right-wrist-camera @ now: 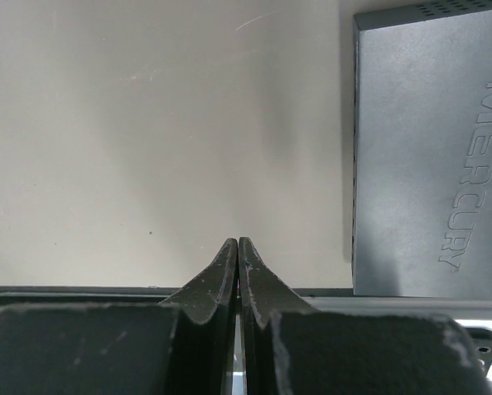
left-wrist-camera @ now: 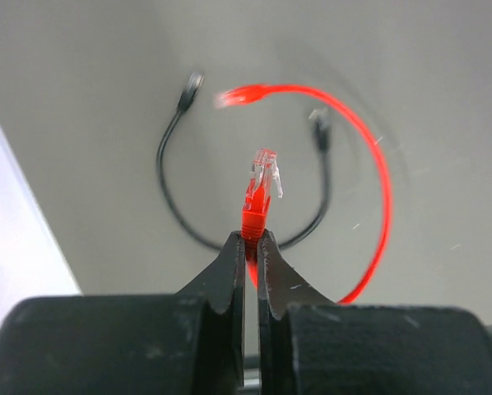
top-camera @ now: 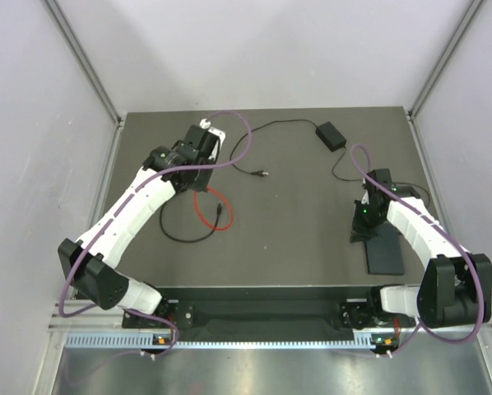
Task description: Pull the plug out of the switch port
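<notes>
Since my left tool (left-wrist-camera: pixel 251 237) pinches the red plug (left-wrist-camera: pixel 259 191) tight, clear of the switch (right-wrist-camera: pixel 427 148), I'd lower it gently; my right tool (right-wrist-camera: pixel 239 245) is closed, empty.

The network switch (right-wrist-camera: pixel 427 148) lies flat by the desk's right edge, toward the near right corner; the right gripper (right-wrist-camera: pixel 239 243) sits just left of it; the power brick (top-camera: pixel 330 134) lies near the far edge, right of centre, its thin cord (top-camera: pixel 271 125) trailing left, then toward the desk's middle; left of centre, an Ethernet cable (left-wrist-camera: pixel 384 193) hangs looped above a second patch cable (left-wrist-camera: pixel 160 164) nearer the left edge; the Ethernet cable's plug (left-wrist-camera: pixel 261 185) stands raised between the left gripper (left-wrist-camera: pixel 251 239) fingers, well apart from the switch.
</notes>
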### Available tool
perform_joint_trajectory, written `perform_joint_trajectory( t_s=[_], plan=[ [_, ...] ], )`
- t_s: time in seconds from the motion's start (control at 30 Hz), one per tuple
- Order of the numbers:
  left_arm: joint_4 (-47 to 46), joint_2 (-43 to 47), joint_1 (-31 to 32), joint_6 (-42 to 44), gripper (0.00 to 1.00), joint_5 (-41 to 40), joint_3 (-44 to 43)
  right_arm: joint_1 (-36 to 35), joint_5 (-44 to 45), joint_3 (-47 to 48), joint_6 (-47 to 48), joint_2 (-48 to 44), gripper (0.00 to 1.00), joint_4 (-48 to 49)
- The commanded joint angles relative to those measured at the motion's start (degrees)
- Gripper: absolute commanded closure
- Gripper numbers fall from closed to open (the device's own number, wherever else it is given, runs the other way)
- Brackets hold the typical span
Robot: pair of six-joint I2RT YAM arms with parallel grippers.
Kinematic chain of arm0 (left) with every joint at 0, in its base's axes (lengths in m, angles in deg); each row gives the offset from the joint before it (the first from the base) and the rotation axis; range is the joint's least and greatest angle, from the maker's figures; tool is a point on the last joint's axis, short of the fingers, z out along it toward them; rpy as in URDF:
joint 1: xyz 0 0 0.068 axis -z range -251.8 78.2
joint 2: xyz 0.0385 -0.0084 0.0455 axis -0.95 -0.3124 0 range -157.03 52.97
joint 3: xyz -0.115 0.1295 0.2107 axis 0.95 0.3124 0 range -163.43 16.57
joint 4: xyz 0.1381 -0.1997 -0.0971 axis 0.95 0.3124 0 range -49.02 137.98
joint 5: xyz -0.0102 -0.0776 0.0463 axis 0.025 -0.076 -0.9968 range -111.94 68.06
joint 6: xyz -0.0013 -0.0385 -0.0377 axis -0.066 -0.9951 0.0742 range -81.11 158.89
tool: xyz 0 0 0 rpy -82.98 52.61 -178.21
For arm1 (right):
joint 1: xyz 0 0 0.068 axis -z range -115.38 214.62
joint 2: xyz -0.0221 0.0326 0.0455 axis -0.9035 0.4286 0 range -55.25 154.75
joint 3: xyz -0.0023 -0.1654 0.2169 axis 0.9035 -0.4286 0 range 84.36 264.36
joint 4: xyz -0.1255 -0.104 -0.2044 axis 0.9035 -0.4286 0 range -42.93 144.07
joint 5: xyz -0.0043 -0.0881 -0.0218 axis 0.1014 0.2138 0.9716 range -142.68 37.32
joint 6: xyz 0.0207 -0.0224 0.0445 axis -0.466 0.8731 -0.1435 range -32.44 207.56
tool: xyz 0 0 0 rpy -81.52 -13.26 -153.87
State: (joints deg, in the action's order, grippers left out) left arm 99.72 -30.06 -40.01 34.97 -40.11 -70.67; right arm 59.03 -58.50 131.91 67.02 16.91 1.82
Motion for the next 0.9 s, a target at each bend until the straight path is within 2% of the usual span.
perform_joint_trajectory(
  t_s=[0.0,0.1,0.3,0.47,0.87],
  plan=[
    [1.29,1.99,-2.69,3.22,1.0,-1.7,3.38,-1.18,-0.33,0.35,0.67,0.44,1.0,0.92],
    [-0.38,2.78,-4.72,3.4,1.0,0.76,5.41,-1.71,-0.24,0.35,0.67,0.61,1.0,0.92],
    [-1.88,2.69,-6.39,7.95,1.0,0.25,9.01,-2.06,-0.24,0.26,0.67,0.96,1.0,1.01],
    [-5.03,0.85,-6.48,11.83,1.0,-5.2,11.56,-2.41,-0.41,0.26,0.85,1.23,1.0,1.01],
    [-9.87,-6.44,-7.09,21.31,1.0,-10.39,14.11,-3.03,-0.06,0.09,0.5,1.49,0.99,0.75]
  ],
)
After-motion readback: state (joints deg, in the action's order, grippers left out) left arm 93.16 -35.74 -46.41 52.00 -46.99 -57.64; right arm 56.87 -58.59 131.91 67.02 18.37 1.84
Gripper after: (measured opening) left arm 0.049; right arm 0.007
